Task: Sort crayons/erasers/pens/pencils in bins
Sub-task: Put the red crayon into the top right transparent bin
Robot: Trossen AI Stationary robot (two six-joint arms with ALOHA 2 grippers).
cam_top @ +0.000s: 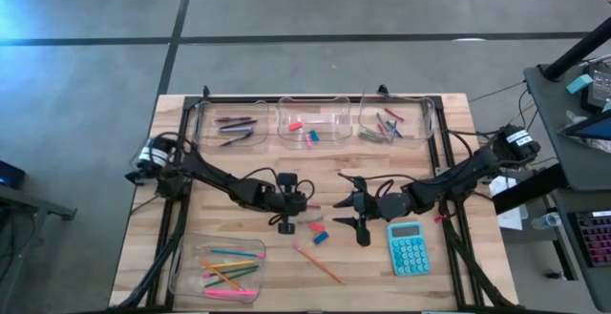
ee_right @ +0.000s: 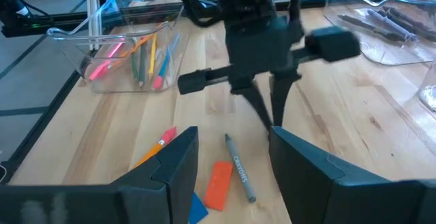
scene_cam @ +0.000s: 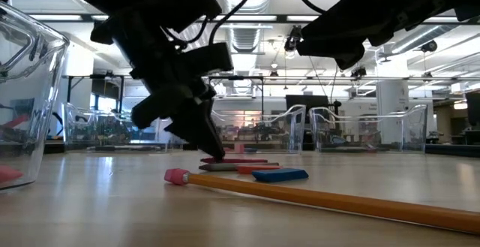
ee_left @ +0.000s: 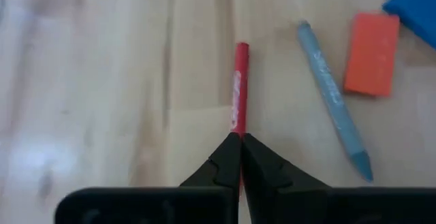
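A red crayon (ee_left: 238, 81) lies on the wood table with my left gripper (ee_left: 240, 142) shut and empty over its near end; the gripper also shows in the high view (cam_top: 305, 206) and the low view (scene_cam: 212, 151). Beside it lie a grey-blue crayon (ee_left: 334, 101), an orange-red eraser (ee_left: 371, 54) and a blue eraser (ee_left: 415, 6). An orange pencil (cam_top: 320, 261) lies toward the near edge. My right gripper (ee_right: 235, 149) is open and empty, just right of these things, above the table (cam_top: 347, 215). My left gripper's two fingertips are closed against each other above the red crayon's end (ee_left: 238, 130), not holding it. The fingers slant down from the table's left and run roughly in line with the crayon. The crayon stretches out ahead of the fingertips and lies low along the table (scene_cam: 241, 160).
Three clear bins stand along the far edge, holding pens (cam_top: 229, 123), erasers (cam_top: 310, 125) and crayons (cam_top: 393, 121). A fourth bin (cam_top: 218, 266) with pencils is at the near left. A teal calculator (cam_top: 409, 247) lies at the near right.
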